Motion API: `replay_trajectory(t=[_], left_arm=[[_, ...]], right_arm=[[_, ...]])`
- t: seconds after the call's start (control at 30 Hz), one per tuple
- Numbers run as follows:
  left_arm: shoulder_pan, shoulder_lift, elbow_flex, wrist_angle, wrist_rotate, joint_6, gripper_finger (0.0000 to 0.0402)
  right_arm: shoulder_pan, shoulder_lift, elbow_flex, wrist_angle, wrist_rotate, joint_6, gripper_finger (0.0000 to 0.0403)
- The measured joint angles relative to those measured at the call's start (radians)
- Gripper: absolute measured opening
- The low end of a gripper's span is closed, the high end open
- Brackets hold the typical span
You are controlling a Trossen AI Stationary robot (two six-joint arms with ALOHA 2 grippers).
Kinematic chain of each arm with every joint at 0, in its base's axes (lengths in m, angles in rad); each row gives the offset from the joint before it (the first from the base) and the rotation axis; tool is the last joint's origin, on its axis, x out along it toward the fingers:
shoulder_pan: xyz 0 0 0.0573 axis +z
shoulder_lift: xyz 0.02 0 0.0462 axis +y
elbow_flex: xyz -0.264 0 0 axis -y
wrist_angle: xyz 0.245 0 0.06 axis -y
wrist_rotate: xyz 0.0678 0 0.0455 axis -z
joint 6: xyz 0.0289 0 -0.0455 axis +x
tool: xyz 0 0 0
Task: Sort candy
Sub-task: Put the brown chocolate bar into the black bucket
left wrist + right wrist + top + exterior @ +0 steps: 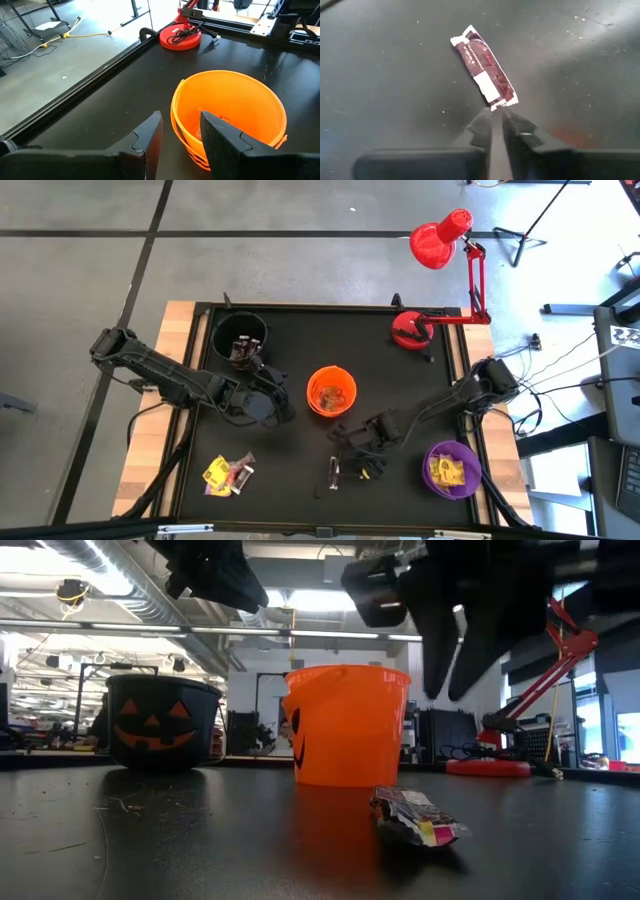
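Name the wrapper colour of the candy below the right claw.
Dark brown candy with a white patch; right wrist view.

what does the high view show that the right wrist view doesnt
Only the high view shows the three cups: black cup, orange cup, purple cup, plus the red lamp, the left gripper and a candy pile. Only the right wrist view shows the brown bar's wrapper print up close. Both show that bar lying on the table by the right gripper.
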Motion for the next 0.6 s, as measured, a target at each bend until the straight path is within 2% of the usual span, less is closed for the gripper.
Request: replay_trajectory(t=[0.23,0.33,0.47,0.6], left_arm=[[0.000,0.000,0.000,0.000,0.000,-0.002,0.0124],[0.000,0.000,0.000,0.000,0.000,-0.004,0.0124],[0.000,0.000,0.000,0.001,-0.001,-0.005,0.0124],[0.000,0.000,0.000,0.001,-0.002,-0.027,0.0124]], right_arm=[[0.027,0.072,0.000,0.064,0.012,-0.054,0.0162],[0.040,0.103,0.000,0.100,0.038,-0.082,0.0201],[0.041,0.138,0.000,0.154,0.068,-0.103,0.0230],[0.029,0.168,0.000,0.194,0.087,-0.103,0.0236]])
